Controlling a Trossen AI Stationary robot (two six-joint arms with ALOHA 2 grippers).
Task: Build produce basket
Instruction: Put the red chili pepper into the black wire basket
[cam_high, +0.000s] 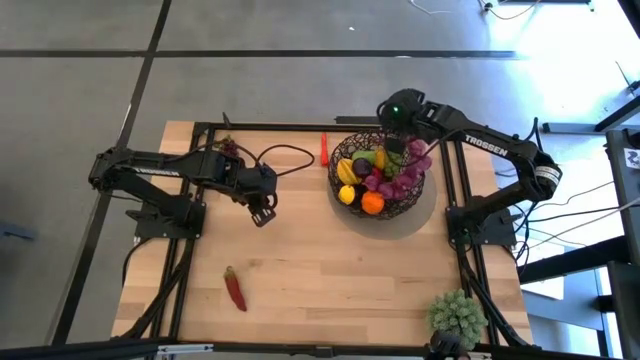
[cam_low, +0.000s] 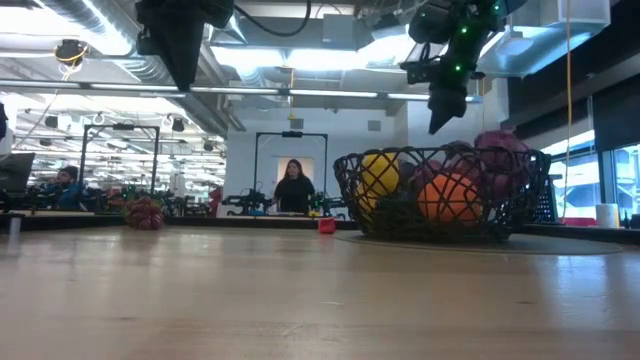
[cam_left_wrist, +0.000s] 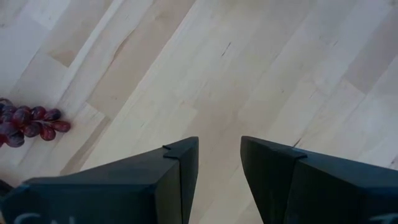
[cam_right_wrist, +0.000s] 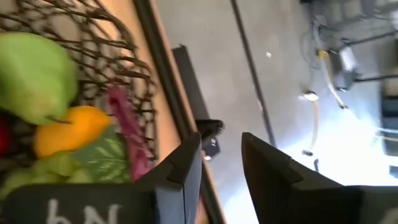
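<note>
The dark wire basket (cam_high: 352, 150) stands at the table's far right, with an orange (cam_high: 372, 203), yellow fruits, green fruit and purple grapes and leaves in it. My right gripper (cam_right_wrist: 221, 162) hangs open above the basket's far side (cam_low: 445, 100), nothing between its fingers. My left gripper (cam_left_wrist: 219, 155) is open above bare wood left of centre (cam_high: 262, 212), clear of the table. A purple grape bunch (cam_high: 230, 150) lies on the table at the far left. A straight red object (cam_high: 324, 148) lies left of the basket, a red chilli near the front left.
A spiky pale green plant ball (cam_high: 458, 312) sits at the table's near right corner. A black frame (cam_high: 300, 126) runs along the far edge, and cables lie near the left arm. Bare wood stretches across the table's middle and front.
</note>
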